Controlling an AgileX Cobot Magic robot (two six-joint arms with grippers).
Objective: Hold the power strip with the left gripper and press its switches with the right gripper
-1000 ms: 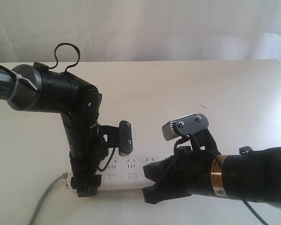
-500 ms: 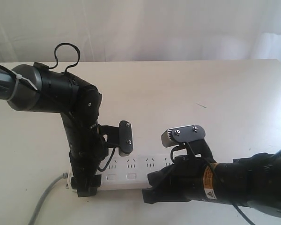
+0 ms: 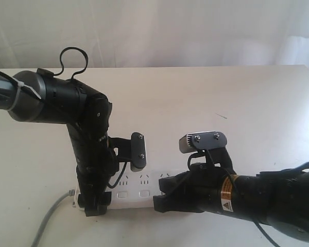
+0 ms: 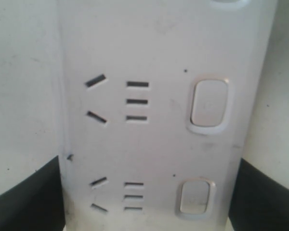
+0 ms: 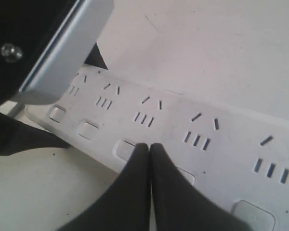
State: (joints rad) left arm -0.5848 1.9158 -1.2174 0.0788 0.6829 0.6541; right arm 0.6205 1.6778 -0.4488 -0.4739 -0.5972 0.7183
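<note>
Pale surface (image 3: 221,92), white curtain (image 3: 170,31) behind; power strip (image 3: 139,186) flat along the near side, grey cord (image 3: 49,218) trailing off the left end. Holding step apparently done: left hand (image 3: 95,205) straddling the cord end, fingers (image 4: 24,197) against both long edges, pinching the strip across its width. Pressing seemingly in hand: right hand (image 5: 149,147) pressed together to a single point, tip just beside a middle switch (image 5: 124,149). Impossible to tell whether touching, or which buttons already pushed; probably several left.

Place: a robot lab or test room, apparently.
Table: plain white table (image 3: 206,92).
Backdrop: white curtain (image 3: 170,31) hung behind it.
Machines: black left arm (image 3: 85,128) and black right arm (image 3: 268,198) reached over it.
</note>
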